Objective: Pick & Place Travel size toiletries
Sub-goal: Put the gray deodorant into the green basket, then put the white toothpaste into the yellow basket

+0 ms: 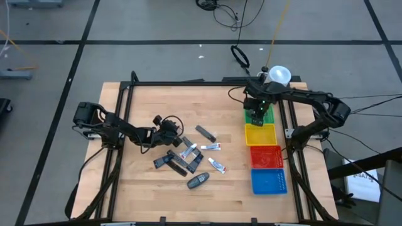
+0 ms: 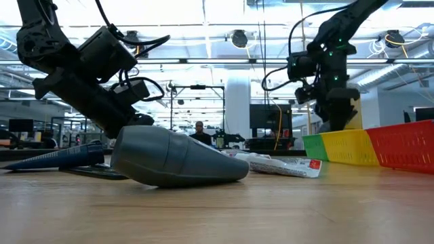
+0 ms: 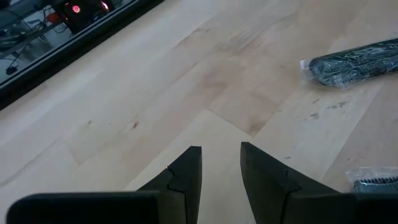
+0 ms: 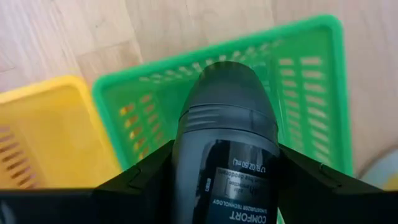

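Observation:
Several travel size toiletries lie flat on the wooden table: dark oblong pieces and white tubes. My left gripper hovers open and empty over bare wood at the far left of this scatter; a dark wrapped piece lies just ahead of it. My right gripper hangs over the green tray, shut on a dark grey roll-on deodorant. In the low view a grey oblong piece lies nearest the camera. My right gripper pinches the deodorant's labelled body between its two fingers, one on each side. The fingers come from above, pointing down. The deodorant is lifted clear and hangs upright, its rounded cap end pointing down over the green tray's inside.
Four trays stand in a row along the table's right side, far to near: green, yellow, red, blue. A white-capped bottle stands beyond the green tray. Bare wood lies near the table's near and left edges.

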Controlling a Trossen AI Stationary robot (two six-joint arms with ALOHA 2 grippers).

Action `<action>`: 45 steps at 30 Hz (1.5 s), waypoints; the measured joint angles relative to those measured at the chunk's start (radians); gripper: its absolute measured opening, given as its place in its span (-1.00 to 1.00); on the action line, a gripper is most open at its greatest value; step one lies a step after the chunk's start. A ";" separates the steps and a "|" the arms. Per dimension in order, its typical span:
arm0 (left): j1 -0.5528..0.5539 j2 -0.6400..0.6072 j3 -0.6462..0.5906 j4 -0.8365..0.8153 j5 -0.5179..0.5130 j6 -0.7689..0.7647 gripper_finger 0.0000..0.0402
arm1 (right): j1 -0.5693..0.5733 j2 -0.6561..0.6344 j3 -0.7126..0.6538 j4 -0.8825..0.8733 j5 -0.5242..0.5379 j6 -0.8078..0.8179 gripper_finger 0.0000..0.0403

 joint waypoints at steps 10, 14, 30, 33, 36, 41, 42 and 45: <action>0.000 0.000 0.000 0.001 0.000 -0.004 -0.45 | -0.010 -0.001 -0.032 0.000 0.052 0.031 0.30; 0.000 0.000 0.000 0.001 0.000 -0.007 -0.45 | -0.010 -0.010 -0.032 0.004 0.168 0.030 0.38; 0.000 0.000 0.000 0.035 0.000 -0.011 -0.45 | 0.367 -0.220 0.068 0.262 0.175 0.497 0.34; 0.000 0.000 0.000 0.034 0.005 -0.011 -0.45 | 0.477 -0.195 0.010 0.469 0.174 0.586 0.34; -0.006 0.000 0.000 0.033 0.007 -0.016 -0.45 | 0.578 -0.132 -0.063 0.700 0.171 0.638 0.34; -0.027 0.000 0.000 0.031 0.004 -0.014 -0.45 | 0.690 0.053 -0.106 1.023 0.172 0.699 0.34; -0.033 0.000 0.000 0.029 0.001 -0.014 -0.45 | 0.705 0.094 -0.106 1.084 0.173 0.704 0.34; -0.043 0.000 0.000 0.028 -0.001 -0.014 -0.45 | 0.734 0.206 -0.106 1.213 0.170 0.704 0.34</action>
